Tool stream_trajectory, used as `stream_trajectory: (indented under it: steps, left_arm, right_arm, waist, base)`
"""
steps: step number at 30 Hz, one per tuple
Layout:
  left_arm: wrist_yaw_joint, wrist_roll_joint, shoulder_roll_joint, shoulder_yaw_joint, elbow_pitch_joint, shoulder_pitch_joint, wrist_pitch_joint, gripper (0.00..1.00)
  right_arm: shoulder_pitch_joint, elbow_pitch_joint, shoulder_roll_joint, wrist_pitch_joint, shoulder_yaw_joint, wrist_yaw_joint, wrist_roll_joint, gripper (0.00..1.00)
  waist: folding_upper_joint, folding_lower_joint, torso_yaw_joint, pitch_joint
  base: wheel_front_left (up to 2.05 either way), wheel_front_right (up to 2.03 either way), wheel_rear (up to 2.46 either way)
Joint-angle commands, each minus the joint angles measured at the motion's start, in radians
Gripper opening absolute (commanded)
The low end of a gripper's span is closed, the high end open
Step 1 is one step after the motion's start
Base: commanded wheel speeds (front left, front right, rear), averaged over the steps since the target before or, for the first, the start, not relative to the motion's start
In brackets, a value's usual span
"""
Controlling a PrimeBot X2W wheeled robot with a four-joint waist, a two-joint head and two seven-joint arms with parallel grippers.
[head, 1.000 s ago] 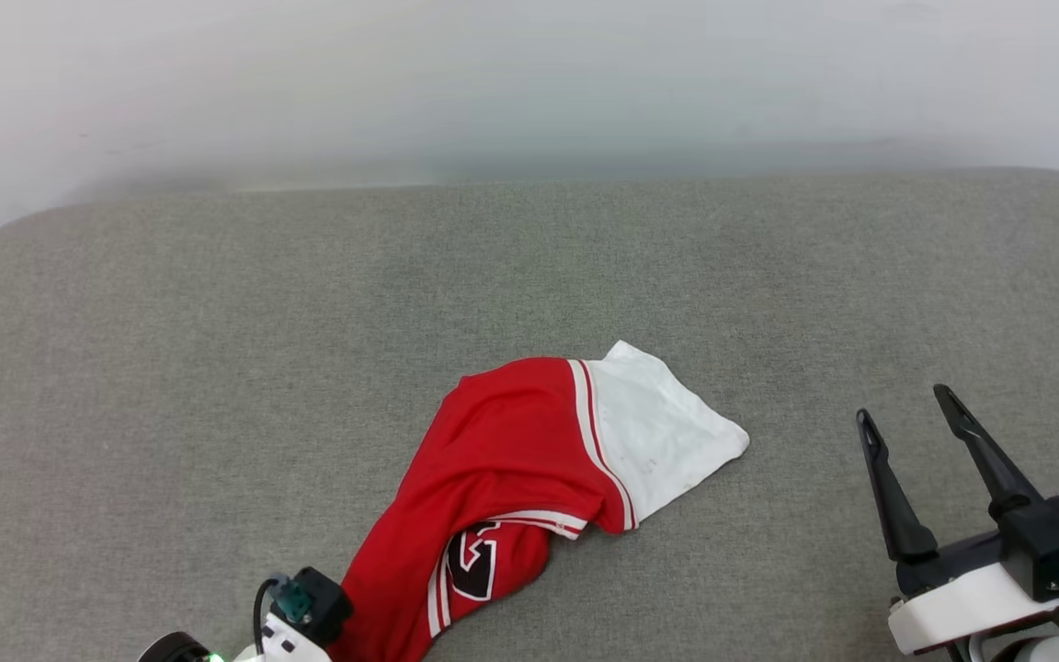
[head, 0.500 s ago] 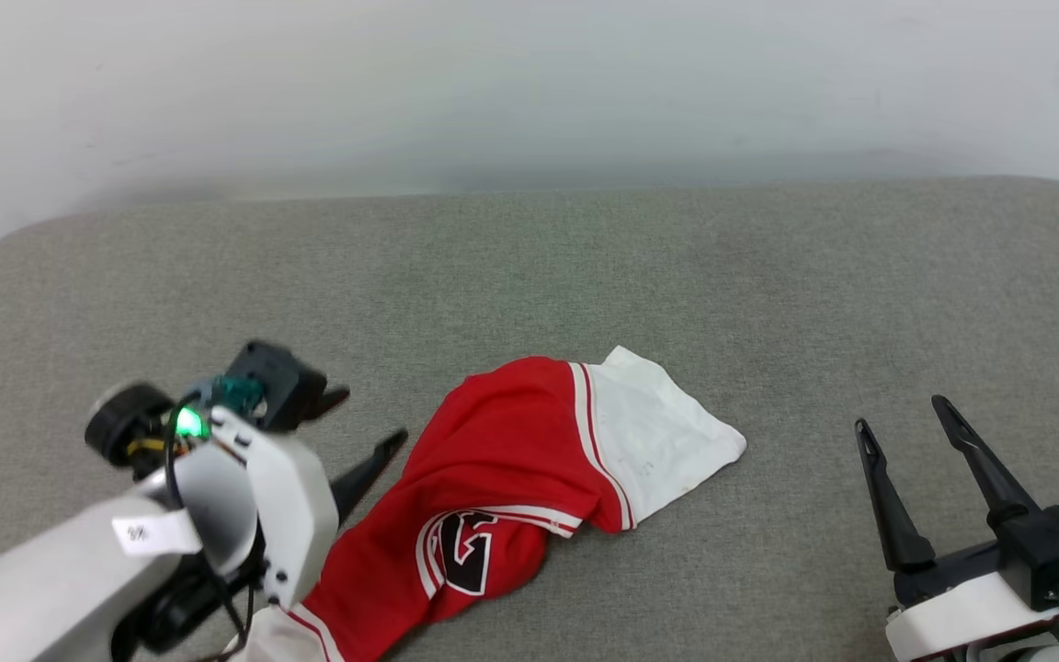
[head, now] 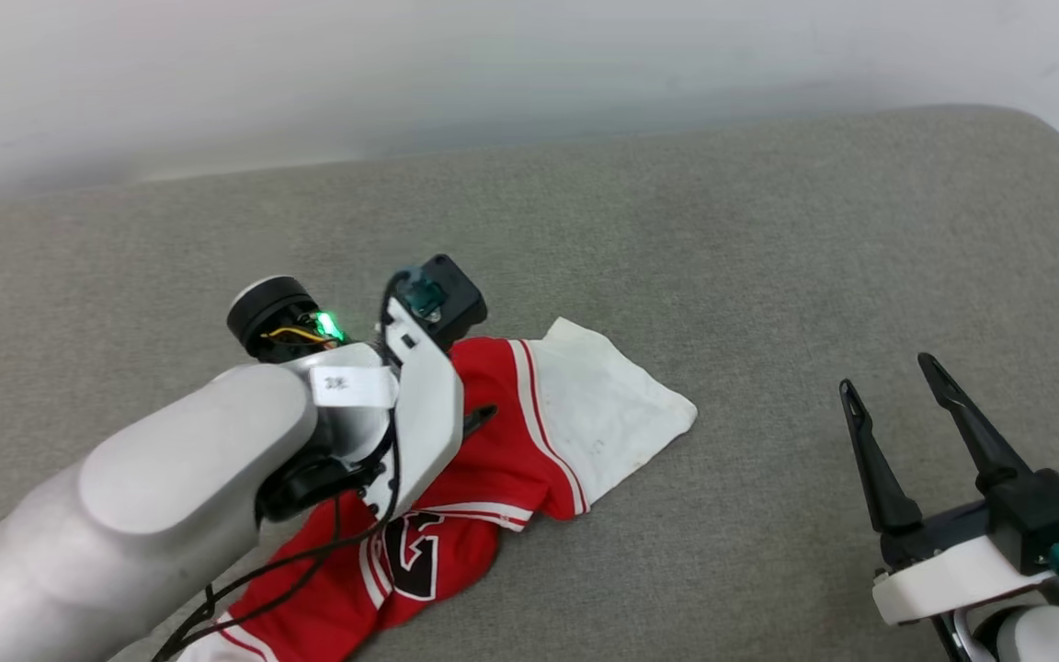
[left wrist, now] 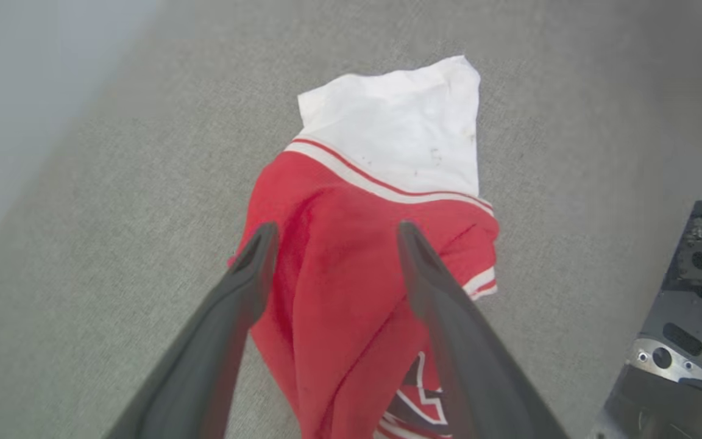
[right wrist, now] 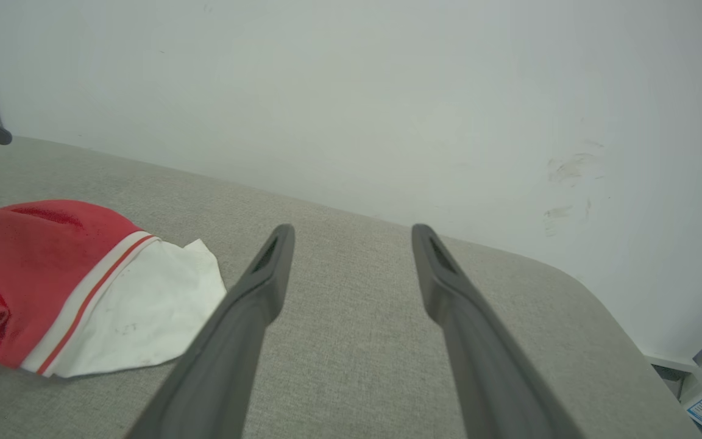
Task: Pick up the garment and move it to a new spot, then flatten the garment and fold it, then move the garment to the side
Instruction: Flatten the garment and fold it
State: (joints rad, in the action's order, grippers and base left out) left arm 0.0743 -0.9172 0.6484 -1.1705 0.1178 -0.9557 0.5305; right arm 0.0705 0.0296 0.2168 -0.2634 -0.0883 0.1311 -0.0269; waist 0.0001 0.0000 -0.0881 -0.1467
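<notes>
The garment (head: 529,432) lies crumpled on the grey cushion, red with one white sleeve (head: 612,414) spread to the right and a black number near the front. My left arm (head: 217,478) reaches over its left part. In the left wrist view the left gripper (left wrist: 336,228) is open, its two fingers poised over the red cloth (left wrist: 339,292); whether they touch it I cannot tell. The right gripper (head: 886,375) stands open at the lower right, apart from the garment. From the right wrist, the right gripper (right wrist: 352,228) is open over bare cushion, with the garment (right wrist: 52,268) at the left.
The grey cushion (head: 768,230) spreads wide on all sides, with a rounded corner at the far right (head: 1044,138). A pale wall (head: 529,64) runs close behind it. Part of the robot's dark body (left wrist: 692,305) is at the right of the left wrist view.
The left gripper has let go of the garment's near edge and opened; its arm rose and swung over the red part. The head camera shifted too. The right gripper stayed open.
</notes>
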Motion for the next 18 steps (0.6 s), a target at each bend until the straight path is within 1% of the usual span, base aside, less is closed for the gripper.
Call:
stream_trajectory:
  steps: [1,3,4,10,13,15,18]
  left_arm:
    - [0.018,-0.006,-0.026,-0.021,0.037,-0.018,0.023,1.00]
    - [0.033,-0.011,-0.061,-0.048,0.083,-0.029,0.054,1.00]
    - [0.033,-0.011,-0.061,-0.048,0.083,-0.029,0.054,1.00]
    - [0.054,-0.006,-0.144,-0.098,0.183,-0.005,0.125,1.00]
    - [0.055,0.015,-0.162,-0.108,0.205,0.024,0.174,1.00]
    - [0.055,0.038,-0.167,-0.111,0.200,0.068,0.232,1.00]
    - [0.056,0.079,-0.155,-0.124,0.190,0.133,0.299,1.00]
  right_arm:
    - [0.020,-0.001,-0.005,-0.002,-0.002,-0.001,-0.006,1.00]
    - [0.029,0.000,-0.006,-0.002,-0.003,-0.001,-0.007,1.00]
    - [0.029,0.000,-0.006,-0.002,-0.003,-0.001,-0.007,1.00]
    - [0.055,0.000,-0.010,-0.002,-0.007,-0.001,-0.009,1.00]
    - [0.064,0.003,-0.013,-0.002,-0.009,-0.001,-0.009,1.00]
    - [0.074,0.004,-0.015,-0.002,-0.011,-0.001,-0.009,1.00]
    - [0.080,0.008,-0.017,-0.002,-0.014,-0.001,-0.009,1.00]
  waist:
    - [-0.0001,0.0000,-0.027,-0.026]
    - [-0.0001,0.0000,-0.041,-0.040]
    - [-0.0001,0.0000,-0.041,-0.040]
    - [-0.0001,0.0000,-0.076,-0.080]
    - [-0.0001,0.0000,-0.090,-0.096]
    - [-0.0001,0.0000,-0.097,-0.105]
    - [-0.0001,0.0000,-0.105,-0.115]
  base:
    - [0.00,0.00,0.00]
    - [0.00,0.00,0.00]
    - [0.00,0.00,0.00]
    - [0.00,0.00,0.00]
    - [0.00,0.00,0.00]
    - [0.00,0.00,0.00]
    - [0.00,0.00,0.00]
